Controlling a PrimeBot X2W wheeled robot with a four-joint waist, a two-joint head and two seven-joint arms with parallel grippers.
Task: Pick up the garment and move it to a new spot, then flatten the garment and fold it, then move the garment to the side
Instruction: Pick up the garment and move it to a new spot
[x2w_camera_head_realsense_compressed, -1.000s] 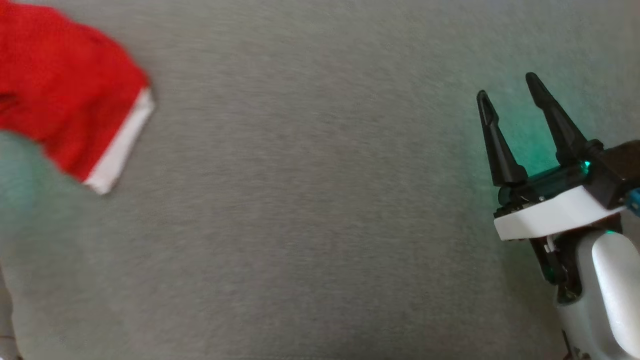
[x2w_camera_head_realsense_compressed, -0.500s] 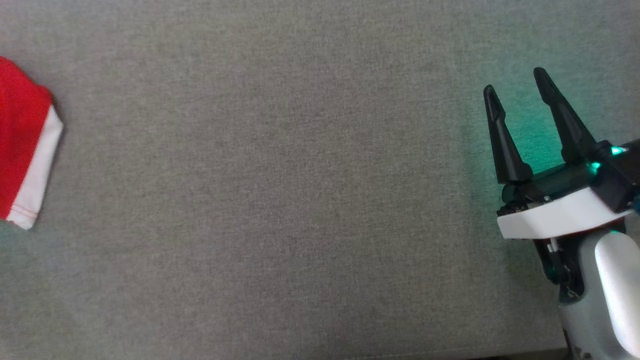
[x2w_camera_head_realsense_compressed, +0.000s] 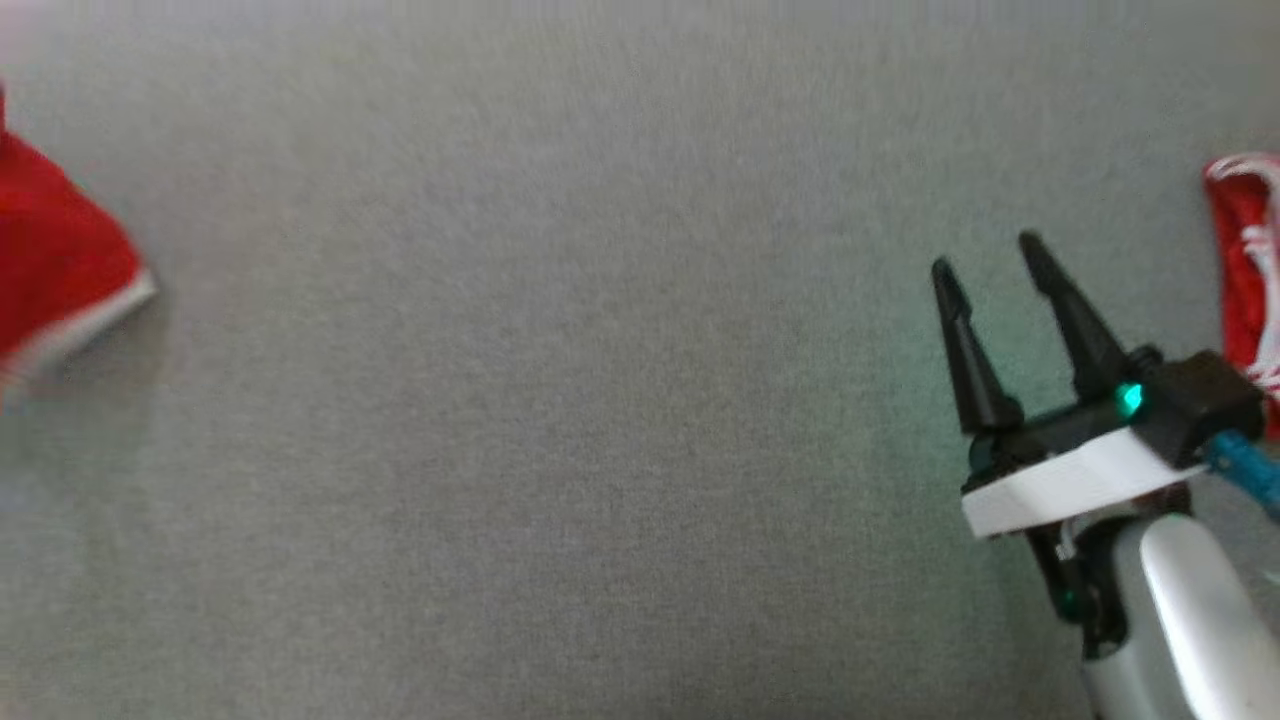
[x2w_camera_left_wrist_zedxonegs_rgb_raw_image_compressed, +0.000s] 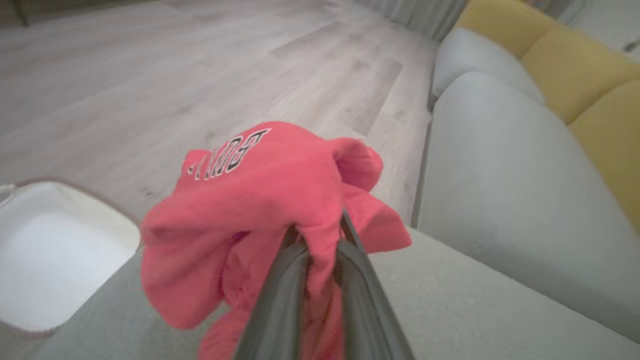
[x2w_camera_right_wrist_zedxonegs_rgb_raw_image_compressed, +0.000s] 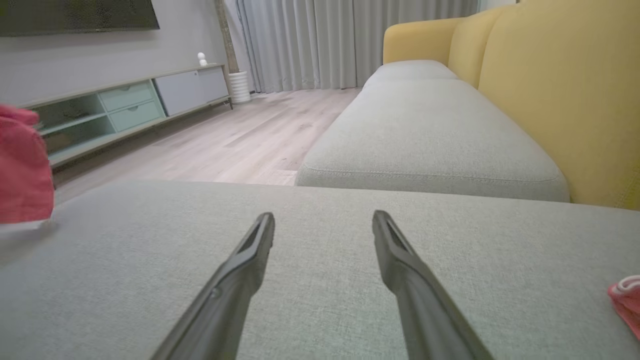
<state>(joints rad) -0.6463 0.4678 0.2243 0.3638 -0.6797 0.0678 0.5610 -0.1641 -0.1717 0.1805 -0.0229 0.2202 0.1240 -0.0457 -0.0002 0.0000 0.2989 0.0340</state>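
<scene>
The garment (x2w_camera_left_wrist_zedxonegs_rgb_raw_image_compressed: 260, 200) is soft, light red jersey, limp and bunched (it should sag and swing rather than slip). A pinch through a gathered fold suits carrying; the white-hemmed corners would suit spreading. The left hand (x2w_camera_left_wrist_zedxonegs_rgb_raw_image_compressed: 318, 227) is nearly closed on such a fold, with the bundle hanging above the left edge of the grey cushion (x2w_camera_left_wrist_zedxonegs_rgb_raw_image_compressed: 475, 310). The right hand (x2w_camera_head_realsense_compressed: 985, 252) is spread wide and empty over the cushion's right part. Less red cloth shows at the cushion's left than a second ago, though the head camera has shifted too.
</scene>
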